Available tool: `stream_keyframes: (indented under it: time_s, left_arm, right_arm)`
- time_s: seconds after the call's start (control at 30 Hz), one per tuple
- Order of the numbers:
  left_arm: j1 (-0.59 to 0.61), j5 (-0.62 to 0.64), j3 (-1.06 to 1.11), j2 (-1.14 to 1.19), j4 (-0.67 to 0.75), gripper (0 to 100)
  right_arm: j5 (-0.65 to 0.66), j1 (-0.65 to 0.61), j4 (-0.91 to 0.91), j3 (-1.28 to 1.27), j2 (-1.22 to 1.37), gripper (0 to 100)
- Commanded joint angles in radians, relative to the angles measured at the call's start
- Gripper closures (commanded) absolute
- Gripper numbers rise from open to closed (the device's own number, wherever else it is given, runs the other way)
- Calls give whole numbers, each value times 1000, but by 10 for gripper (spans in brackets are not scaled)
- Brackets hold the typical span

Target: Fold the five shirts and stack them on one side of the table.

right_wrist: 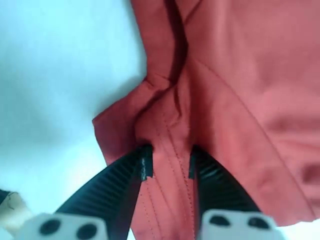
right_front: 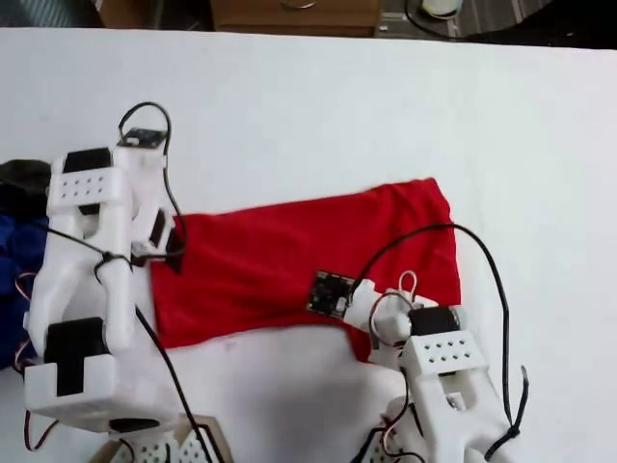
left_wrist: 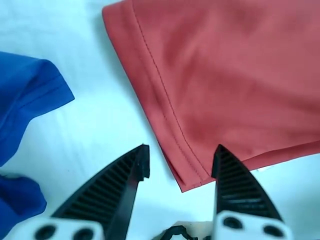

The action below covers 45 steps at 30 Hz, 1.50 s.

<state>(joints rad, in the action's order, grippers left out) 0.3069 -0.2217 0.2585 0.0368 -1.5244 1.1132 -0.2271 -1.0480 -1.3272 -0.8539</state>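
Note:
A red shirt (right_front: 289, 256) lies spread across the middle of the white table (right_front: 337, 106), partly folded into a band. In the left wrist view my left gripper (left_wrist: 180, 160) is open, its fingers standing either side of the hemmed corner of the red shirt (left_wrist: 225, 75). From above, that left gripper (right_front: 164, 236) is at the shirt's left edge. My right gripper (right_wrist: 170, 162) is partly open over a bunched, stitched fold of the red shirt (right_wrist: 240, 75) at its front right corner. The right arm (right_front: 434, 357) stands at the front right.
Blue shirts (right_front: 14, 280) are piled at the table's left edge, with a dark garment (right_front: 24, 178) behind them. A blue sleeve (left_wrist: 30, 95) lies close beside the left gripper. Bare table lies behind and right of the red shirt. Cables trail from both arms.

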Motion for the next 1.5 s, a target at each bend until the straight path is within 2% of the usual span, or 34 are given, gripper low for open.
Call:
stream_keyframes:
  time_s: [0.0,0.43,0.57,0.87,1.2,1.47]
  left_arm:
    - [3,8,-45,-37,0,773]
    - [3,8,-42,-37,0,773]
    - [3,8,-42,-37,0,773]
    - [3,8,-47,-37,0,773]
    - [3,8,-50,-37,0,772]
    - [3,8,-50,-37,5,772]
  right_arm:
    - [-5,4,13,0,-15,865]
    - [-5,2,56,-71,-15,867]
    - [-5,4,90,-71,-15,975]
    - [-8,4,88,-64,-22,977]
    - [-9,1,-108,126,-24,977]
    - [-3,-4,-229,155,-25,977]
